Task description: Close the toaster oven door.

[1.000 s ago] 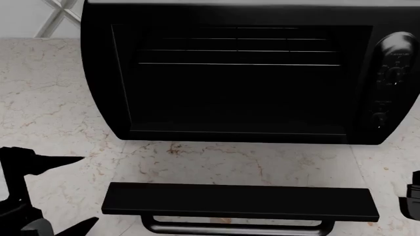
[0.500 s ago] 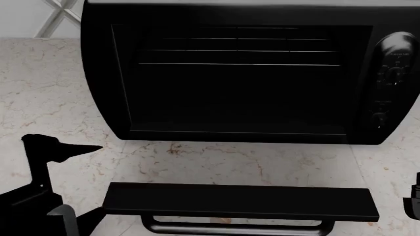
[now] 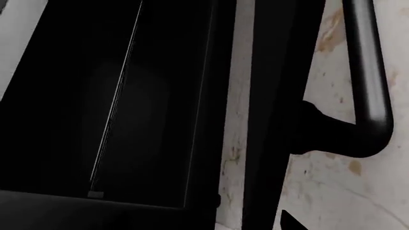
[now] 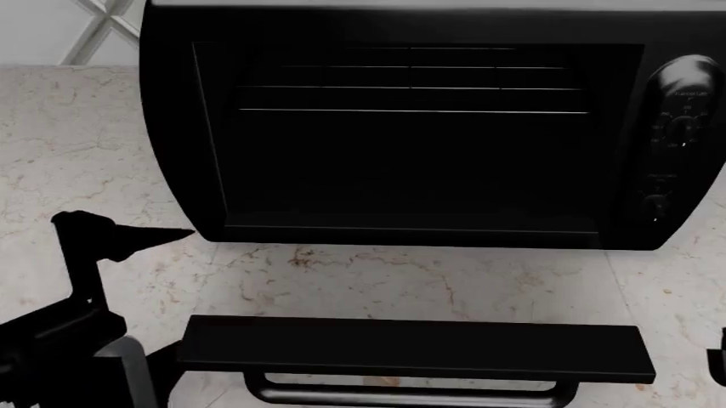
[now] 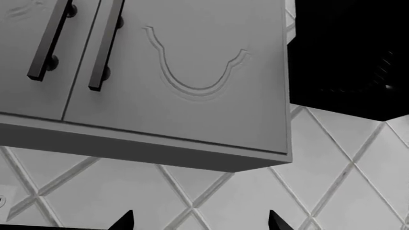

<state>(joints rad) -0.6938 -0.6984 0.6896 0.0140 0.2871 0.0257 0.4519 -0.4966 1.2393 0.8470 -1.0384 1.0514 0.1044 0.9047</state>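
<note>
At the near edge of the marble counter [image 4: 102, 144], the door [image 4: 416, 347] is seen folded fully down, handle [image 4: 409, 393] nearest. The left gripper [image 4: 136, 297], fingers spread, is positioned beside its left end. Behind, the toaster oven [image 4: 420, 127] stands open; closing is not started. The right gripper's [image 5: 200, 221] fingertips are apart, empty.

1 toaster oven [image 4: 409, 127], 1 door [image 4: 414, 347], 2 cabinet handles [image 5: 48, 43].

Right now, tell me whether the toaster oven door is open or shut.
Open. The door lies folded down flat on the counter, and the toaster oven cavity shows its wire racks.
</note>
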